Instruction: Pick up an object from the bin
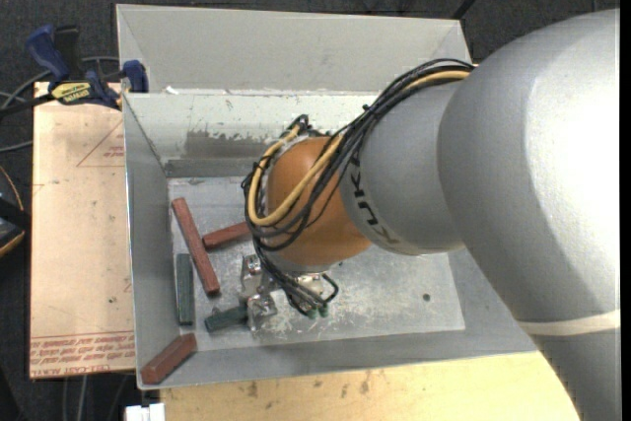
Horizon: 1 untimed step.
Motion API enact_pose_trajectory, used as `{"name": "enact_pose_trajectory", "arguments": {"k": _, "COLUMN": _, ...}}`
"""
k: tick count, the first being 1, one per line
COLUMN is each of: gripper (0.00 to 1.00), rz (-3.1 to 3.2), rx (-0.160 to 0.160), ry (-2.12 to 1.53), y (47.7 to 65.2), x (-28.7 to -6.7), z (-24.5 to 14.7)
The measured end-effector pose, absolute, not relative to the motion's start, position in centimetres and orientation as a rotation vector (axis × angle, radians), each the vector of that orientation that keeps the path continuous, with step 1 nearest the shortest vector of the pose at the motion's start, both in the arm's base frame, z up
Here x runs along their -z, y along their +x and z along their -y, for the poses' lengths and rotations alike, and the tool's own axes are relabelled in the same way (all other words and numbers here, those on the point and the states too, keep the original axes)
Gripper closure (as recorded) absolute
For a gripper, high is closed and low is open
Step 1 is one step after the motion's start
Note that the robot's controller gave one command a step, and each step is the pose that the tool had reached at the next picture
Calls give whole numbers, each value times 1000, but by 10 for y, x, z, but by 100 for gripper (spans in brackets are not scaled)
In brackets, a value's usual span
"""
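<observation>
My gripper [258, 303] is low in the bin near its front, just under the orange wrist cover. Its metal fingers stand right beside the right end of a small dark green block [225, 318] lying on the bin floor. A long red-brown stick [195, 245] lies diagonally to the left of the gripper. A shorter red-brown piece [226, 235] lies above it, partly under the cover. A dark grey-green bar [183, 288] lies along the left side of the floor.
Another red-brown block [169, 358] leans in the front left corner. The arm and its cables cover the middle and right of the bin. Bare floor shows at the front right.
</observation>
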<state>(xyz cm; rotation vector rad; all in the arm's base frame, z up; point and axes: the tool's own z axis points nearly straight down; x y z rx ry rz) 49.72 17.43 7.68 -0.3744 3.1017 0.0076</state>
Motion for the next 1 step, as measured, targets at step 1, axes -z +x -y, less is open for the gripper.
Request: {"name": "enact_pose_trajectory", "arguments": {"k": 1, "gripper": 100, "rz": -3109, "rx": -4, "ry": -368, "y": 526, "x": -271, "z": -180}}
